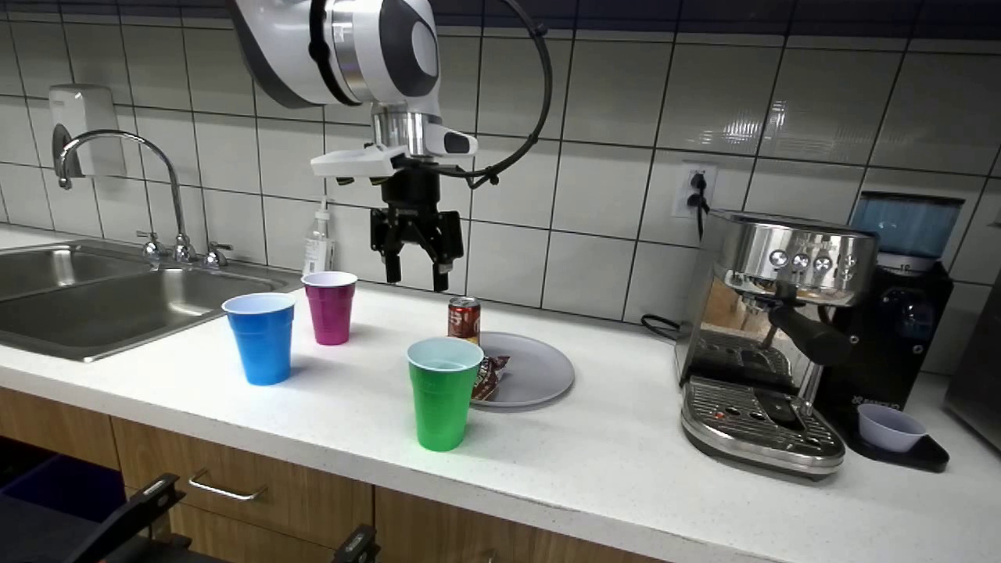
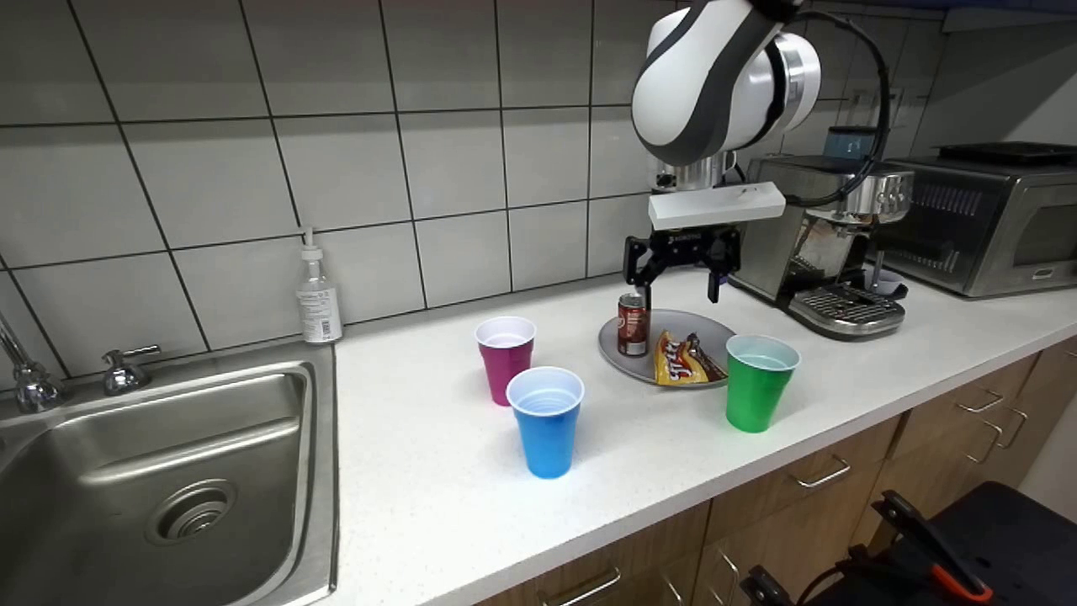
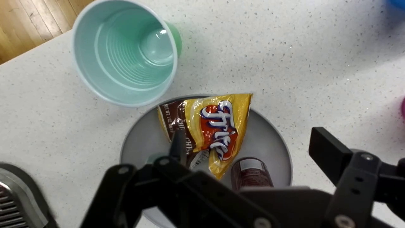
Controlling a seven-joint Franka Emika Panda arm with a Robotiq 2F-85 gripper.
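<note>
Over the plate (image 3: pixel 269 139), the gripper (image 2: pixel 680 301) hung with jaws spread wide and empty. Chip bag (image 3: pixel 218 126) lay below on the plate, nearer the jaw at picture left in the wrist view; can (image 2: pixel 632 328) stood upright just beside it, long axis vertical

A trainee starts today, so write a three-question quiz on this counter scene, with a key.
1. Which two things rest on the gray plate?
2. True or false: the gripper is open.
3. Which cup stands nearest the plate: A) blue, B) green, C) magenta?

Key:
1. A red can and a snack bag.
2. True; its jaws stand apart.
3. B, the green cup.
</note>
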